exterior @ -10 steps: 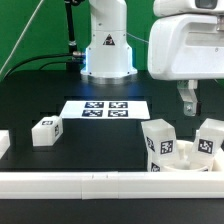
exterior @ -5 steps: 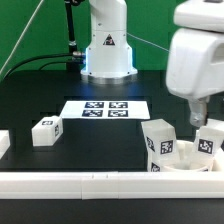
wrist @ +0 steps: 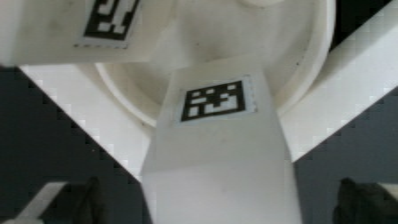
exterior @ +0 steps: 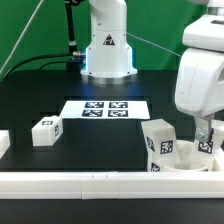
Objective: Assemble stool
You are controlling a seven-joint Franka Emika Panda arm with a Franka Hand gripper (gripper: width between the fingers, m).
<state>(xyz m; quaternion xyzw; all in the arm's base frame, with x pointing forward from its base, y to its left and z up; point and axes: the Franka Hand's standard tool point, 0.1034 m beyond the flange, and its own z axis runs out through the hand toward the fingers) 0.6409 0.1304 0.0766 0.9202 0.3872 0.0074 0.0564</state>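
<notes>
**Gripper down over the outer leg, fingers wide**

In the last second the arm has swung toward the exterior view's right and dropped. The gripper [exterior: 205,132] was up over the gap between the two standing legs and now hangs low, right at the outer leg [exterior: 214,148].

That leg stands at the far right of the exterior view, on or just beside the seat disc [exterior: 190,167]; the arm hides which. A second leg [exterior: 160,143] stands at the disc's other side, and the third leg [exterior: 45,131] lies well apart toward the exterior view's left, on the black table [exterior: 110,140] near the marker board [exterior: 105,108].

What the coming move turns on is plain in the wrist view. The leg [wrist: 215,110] runs straight along the centre line, its tagged face to the camera, and its long axis points from the seat disc [wrist: 134,90] back toward the gripper [wrist: 214,200]. So the part lies directly ahead of the claw and between the fingers, not off to one side.

The dark fingertips [wrist: 59,200] sit far out on either flank with clear space between them and the white plastic – spread wide, holding nothing. My guess is that the next step is a short further descent and a squeeze across the leg's narrow width. Little sideways correction looks needed.
</notes>
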